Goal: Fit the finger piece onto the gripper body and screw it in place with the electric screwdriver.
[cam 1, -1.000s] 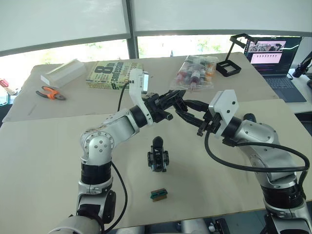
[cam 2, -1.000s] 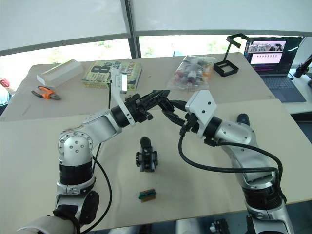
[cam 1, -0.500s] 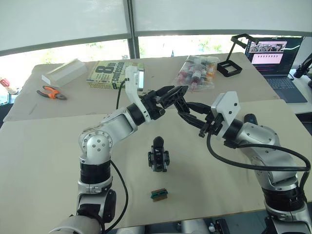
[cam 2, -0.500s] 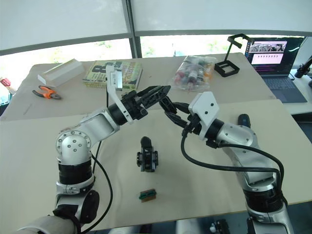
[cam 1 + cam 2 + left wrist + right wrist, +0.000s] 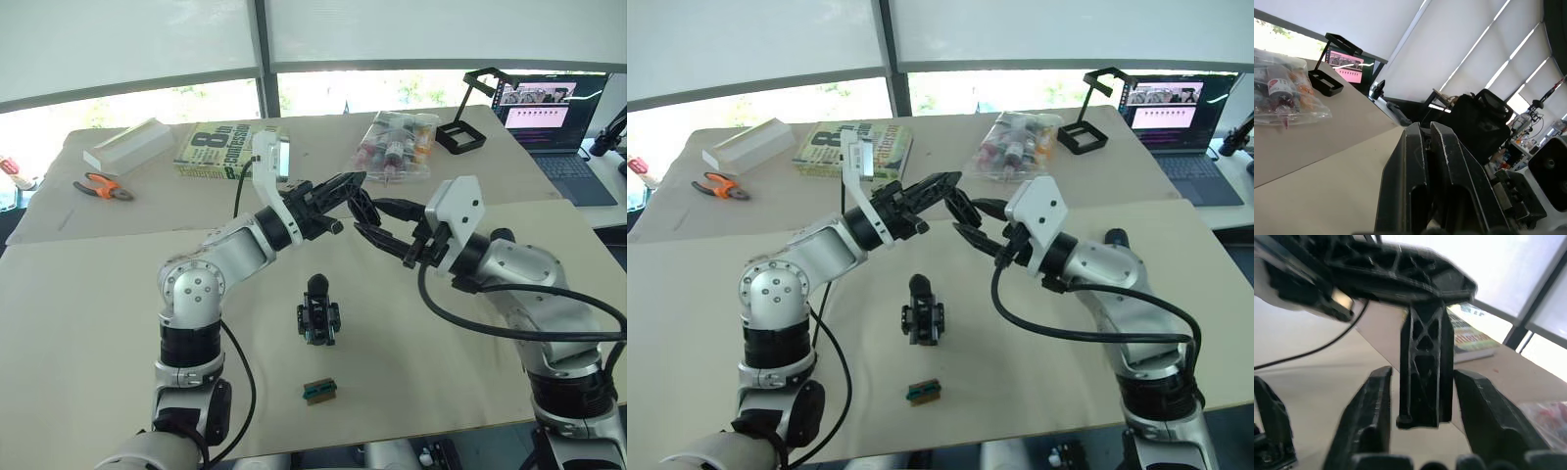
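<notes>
Above the desk [image 5: 78, 323], the left gripper [image 5: 355, 182] is clamping the finger piece [image 5: 1425, 367] between closed fingers while the right gripper [image 5: 370, 223] is flanking it with spread fingers. A misjudged handover risks dropping the piece (nothing supports it underneath). The gripper body [image 5: 318, 311] is standing at 6 o'clock from the pair.

Beige table [image 5: 88, 323]; gripper body [image 5: 318, 313], green-brown block [image 5: 319, 391], book [image 5: 220, 152], pliers [image 5: 101, 186].
</notes>
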### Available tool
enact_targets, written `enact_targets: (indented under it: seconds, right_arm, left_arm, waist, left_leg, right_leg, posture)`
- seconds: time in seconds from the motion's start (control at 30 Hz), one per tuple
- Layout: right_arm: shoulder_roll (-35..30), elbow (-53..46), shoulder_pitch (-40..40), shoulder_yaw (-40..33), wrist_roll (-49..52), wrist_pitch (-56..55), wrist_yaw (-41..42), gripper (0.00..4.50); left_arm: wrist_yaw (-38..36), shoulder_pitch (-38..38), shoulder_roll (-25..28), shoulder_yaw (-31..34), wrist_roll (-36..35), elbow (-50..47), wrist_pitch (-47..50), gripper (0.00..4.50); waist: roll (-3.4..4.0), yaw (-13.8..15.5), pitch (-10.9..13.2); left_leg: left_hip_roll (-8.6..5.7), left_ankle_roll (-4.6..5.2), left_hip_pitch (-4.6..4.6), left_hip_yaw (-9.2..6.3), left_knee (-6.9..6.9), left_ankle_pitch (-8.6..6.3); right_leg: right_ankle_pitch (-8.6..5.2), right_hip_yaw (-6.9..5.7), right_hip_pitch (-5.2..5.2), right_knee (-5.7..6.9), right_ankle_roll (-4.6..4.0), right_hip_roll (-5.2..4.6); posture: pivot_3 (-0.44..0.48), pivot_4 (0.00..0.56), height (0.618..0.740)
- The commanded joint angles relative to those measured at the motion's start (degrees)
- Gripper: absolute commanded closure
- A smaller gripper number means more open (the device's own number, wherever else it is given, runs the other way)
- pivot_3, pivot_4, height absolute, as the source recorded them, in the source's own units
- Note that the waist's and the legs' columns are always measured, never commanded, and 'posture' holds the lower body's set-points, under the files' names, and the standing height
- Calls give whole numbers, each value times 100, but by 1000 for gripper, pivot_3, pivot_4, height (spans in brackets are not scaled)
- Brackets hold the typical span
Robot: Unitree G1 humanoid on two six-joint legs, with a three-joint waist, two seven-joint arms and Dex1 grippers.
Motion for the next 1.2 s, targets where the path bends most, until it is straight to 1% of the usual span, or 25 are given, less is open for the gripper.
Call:
enact_targets:
  seconds: [0.03, 0.07, 0.1, 0.17, 0.23, 0.3, 0.4, 0.5, 0.57, 0.6, 0.67, 1.07, 1.17, 1.2]
  right_arm:
    - [-346, 30, -387, -543, 959, 505, 576, 701]
    - [-454, 199, -621, -674, 1498, 1020, 666, 301]
    - [-578, 374, -856, -755, 2030, 1577, 752, 12]
    - [-850, 796, -1361, -789, 3157, 2790, 1043, 12]
    - [-970, 1188, -1749, -710, 3850, 3652, 1139, 12]
    - [-939, 1480, -2072, -493, 4100, 4223, 1108, 12]
    - [-797, 1686, -2335, -257, 4107, 4552, 1034, 12]
    - [-658, 1781, -2493, -138, 3997, 4605, 973, 798]
    - [-640, 1789, -2544, -82, 3941, 4608, 1003, 1486]
    - [-637, 1776, -2559, -57, 3923, 4599, 1031, 1913]
    - [-627, 1763, -2579, -28, 3898, 4589, 1063, 2539]
    - [-522, 1692, -2640, 68, 3618, 4441, 1305, 2539]
    - [-500, 1694, -2655, 50, 3589, 4442, 1335, 3390]
    - [-497, 1694, -2658, 45, 3582, 4445, 1343, 3763]
  left_arm:
    - [-953, -361, 512, -135, -151, -50, 155, 4500]
    - [-1408, -446, 783, -212, -193, -44, 223, 4500]
    - [-1814, -546, 1015, -251, -284, -1, 341, 4500]
    - [-2603, -841, 1463, -336, -477, 212, 638, 4500]
    - [-3135, -1086, 1726, -451, -508, 442, 781, 4500]
    - [-3440, -1275, 1842, -558, -398, 635, 789, 4500]
    - [-3617, -1398, 1846, -648, -252, 788, 732, 4500]
    - [-3679, -1388, 1796, -688, -160, 754, 691, 4500]
    - [-3684, -1370, 1768, -687, -129, 723, 688, 4500]
    - [-3674, -1358, 1753, -678, -120, 707, 692, 4500]
    - [-3664, -1344, 1730, -662, -99, 690, 697, 4500]
    - [-3601, -1275, 1716, -598, -54, 628, 692, 4500]
    - [-3618, -1262, 1698, -599, -25, 612, 684, 4500]
    - [-3624, -1260, 1695, -599, -15, 609, 683, 4500]
  waist:
    - [0, -14, 0]
    - [0, -20, 0]
    - [1, -33, 0]
    - [1, -62, 1]
    - [1, -71, 1]
    - [1, -71, 1]
    - [1, -68, 1]
    - [1, -64, 1]
    - [1, -64, 1]
    - [1, -63, 1]
    - [1, -66, 1]
    - [1, -77, 1]
    - [1, -77, 1]
    - [1, -78, 1]
  left_leg:
    - [0, 0, 0, 0, 0, 0]
    - [0, 1, 0, 1, -1, 0]
    - [0, 1, 1, 0, -4, 0]
    - [1, 1, -1, 0, -5, 0]
    - [6, 2, -6, -2, -8, 0]
    - [8, 3, -6, -4, -11, -1]
    - [9, 6, -11, -4, -8, -2]
    - [8, 6, -22, -4, -7, -2]
    - [6, 6, -35, -4, -4, -2]
    - [6, 6, -36, -4, -3, -2]
    - [6, 6, -38, -4, -4, -2]
    - [5, 5, -39, -1, 4, -2]
    - [5, 5, -40, -1, 3, -2]
    - [5, 5, -41, -1, 3, -2]
  right_leg:
    - [0, 1, -1, 0, 0, 0]
    - [0, 1, -1, -1, 0, 0]
    - [0, 0, 0, -2, 0, 0]
    - [0, 1, -3, -1, -2, -2]
    - [-1, -2, -7, -3, -8, -3]
    - [-2, -6, -6, -4, -9, -4]
    - [-1, -4, -6, -3, -9, -10]
    - [0, -6, -13, 0, -7, -13]
    - [1, -4, -29, 4, -5, -14]
    - [1, -7, -32, 4, -5, -14]
    - [2, -10, -35, 4, -5, -14]
    - [3, -6, -43, 5, -7, -15]
    - [3, -7, -44, 5, -7, -15]
    - [3, -8, -44, 5, -7, -15]
  posture:
    - [0, 150, 740]
    - [0, 150, 740]
    - [0, 150, 740]
    - [0, 150, 740]
    - [0, 150, 740]
    - [0, 150, 740]
    - [0, 150, 740]
    - [0, 150, 740]
    - [0, 150, 740]
    - [0, 150, 740]
    - [0, 150, 740]
    - [0, 150, 740]
    - [0, 150, 740]
    - [0, 150, 740]
